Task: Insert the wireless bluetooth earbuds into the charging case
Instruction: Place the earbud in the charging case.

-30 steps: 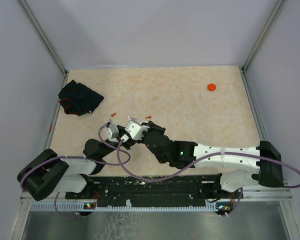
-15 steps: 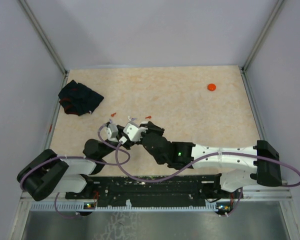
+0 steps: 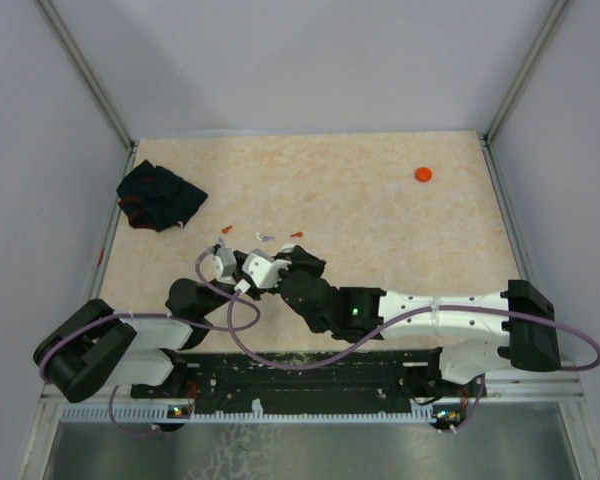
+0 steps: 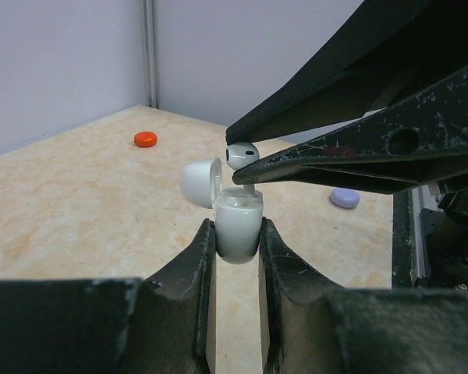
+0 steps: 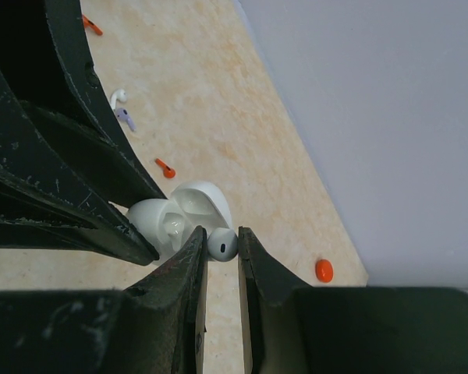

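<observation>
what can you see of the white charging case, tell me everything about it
The charging case is small, white and glossy, like smooth plastic, with rounded edges. It stands upright, its body clamped between the fingers of the left gripper. Its hinged lid is flipped open to one side. A white earbud, pinched in the right gripper, sits at the open mouth with its stem pointing down into the case; how deep it goes cannot be told.

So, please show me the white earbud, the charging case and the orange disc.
white earbud (image 4: 240, 153): left wrist view, on its round head.
charging case (image 4: 238, 230): left wrist view, on its lower shell.
orange disc (image 3: 423, 174): top external view, on its middle.
</observation>
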`<state>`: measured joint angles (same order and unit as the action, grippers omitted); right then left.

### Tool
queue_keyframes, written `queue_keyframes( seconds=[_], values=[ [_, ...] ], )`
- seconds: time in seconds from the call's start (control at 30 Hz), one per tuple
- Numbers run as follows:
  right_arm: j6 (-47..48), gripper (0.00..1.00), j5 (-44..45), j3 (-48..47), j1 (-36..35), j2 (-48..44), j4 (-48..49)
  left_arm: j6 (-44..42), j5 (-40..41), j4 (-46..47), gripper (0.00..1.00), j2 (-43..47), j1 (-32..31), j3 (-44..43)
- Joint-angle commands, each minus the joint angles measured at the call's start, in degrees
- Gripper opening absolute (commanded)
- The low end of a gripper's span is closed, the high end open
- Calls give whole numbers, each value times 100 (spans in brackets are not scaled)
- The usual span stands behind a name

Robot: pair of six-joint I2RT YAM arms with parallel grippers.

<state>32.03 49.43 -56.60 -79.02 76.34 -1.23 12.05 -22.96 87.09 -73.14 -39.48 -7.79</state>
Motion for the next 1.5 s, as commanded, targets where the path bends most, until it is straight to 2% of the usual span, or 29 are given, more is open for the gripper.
queue_keyframes(
  seconds=[0.0, 0.13, 0.43, 0.8, 1.2, 1.47],
  values=[
    [91, 9, 91, 50, -122, 83, 272, 104, 20, 1194, 0, 117, 11, -40],
    [-43, 10, -24, -28, -155, 54, 116, 117, 28, 1179, 0, 104, 11, -62],
    [-717, 19, -651, -330, -165, -129, -424, 73, -35, 1188, 0, -45, 11, -92],
    [-1279, 26, -820, -547, -166, -118, -676, 73, -68, 1345, 0, -82, 11, -46],
    [-2002, 42, -610, -938, -21, -297, -1206, 5, -25, 1549, 0, -170, 11, 129],
    [-2987, 52, -1413, -1377, 389, -642, -2105, -86, -292, 1548, 0, -319, 12, 194]
  ],
)
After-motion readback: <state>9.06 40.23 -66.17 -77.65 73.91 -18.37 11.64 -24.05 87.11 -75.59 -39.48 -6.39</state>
